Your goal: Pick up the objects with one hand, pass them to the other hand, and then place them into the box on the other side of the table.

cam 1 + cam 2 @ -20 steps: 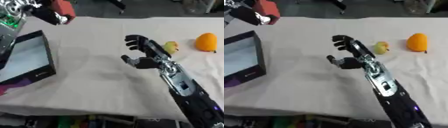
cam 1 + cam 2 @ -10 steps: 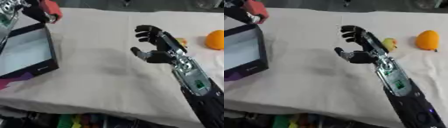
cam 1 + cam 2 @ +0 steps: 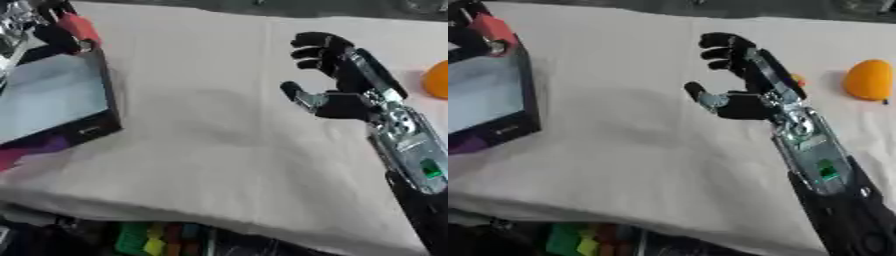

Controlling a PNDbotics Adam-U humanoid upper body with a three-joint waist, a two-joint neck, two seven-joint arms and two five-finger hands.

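Observation:
My left hand is at the top left, over the far corner of the dark box, with its fingers curled round a red block. The box has a pale bottom and lies at the left edge of the table. My right hand hovers open over the middle of the cloth, fingers spread and holding nothing. An orange fruit lies at the right edge. A small yellowish fruit is mostly hidden behind my right hand.
A white cloth covers the table; its front edge runs along the bottom of the view. Coloured items show below that edge.
The camera has tilted, shifting the whole picture. My left hand with the red block has come down closer to the box's far corner. The right hand stays open over the cloth.

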